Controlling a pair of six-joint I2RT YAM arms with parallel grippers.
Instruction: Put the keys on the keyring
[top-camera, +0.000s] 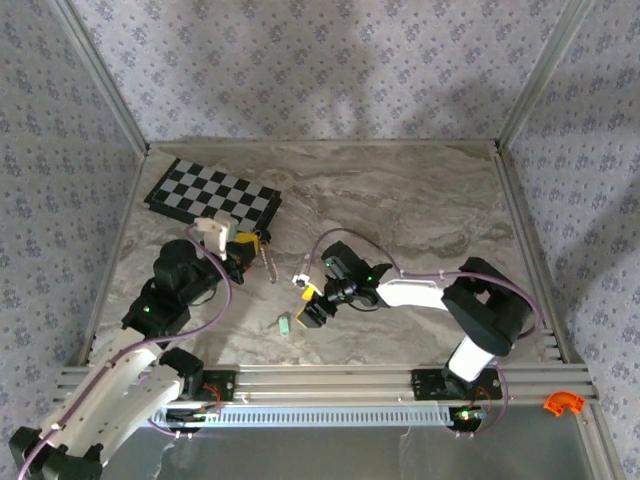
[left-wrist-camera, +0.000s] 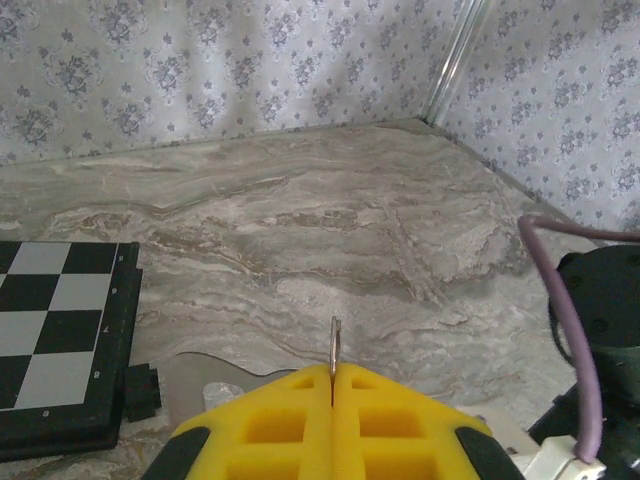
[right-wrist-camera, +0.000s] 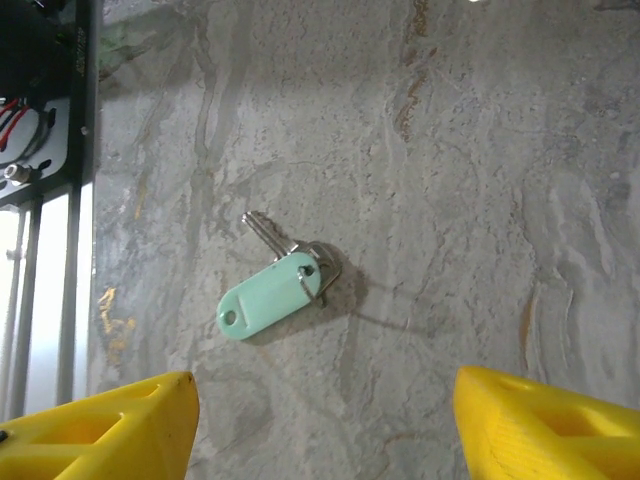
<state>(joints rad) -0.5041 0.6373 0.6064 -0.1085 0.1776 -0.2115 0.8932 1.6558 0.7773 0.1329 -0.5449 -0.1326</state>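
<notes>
Beside the chessboard (top-camera: 212, 193), left fingers (left-wrist-camera: 285, 425) pinch the keyring (left-wrist-camera: 334, 350); right fingers (right-wrist-camera: 110, 425) gape over keys (right-wrist-camera: 268, 300).

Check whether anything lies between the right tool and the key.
Nothing visible does. The key lies flat on the bare table, just ahead of the right tool, whose jaws stand open with nothing between them.

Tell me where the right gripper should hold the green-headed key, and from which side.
Come down from above: the key lies flat on the table. Close the open right gripper across the narrow width of its mint-green head, probably the bulkiest part; the blade looks too thin.
</notes>
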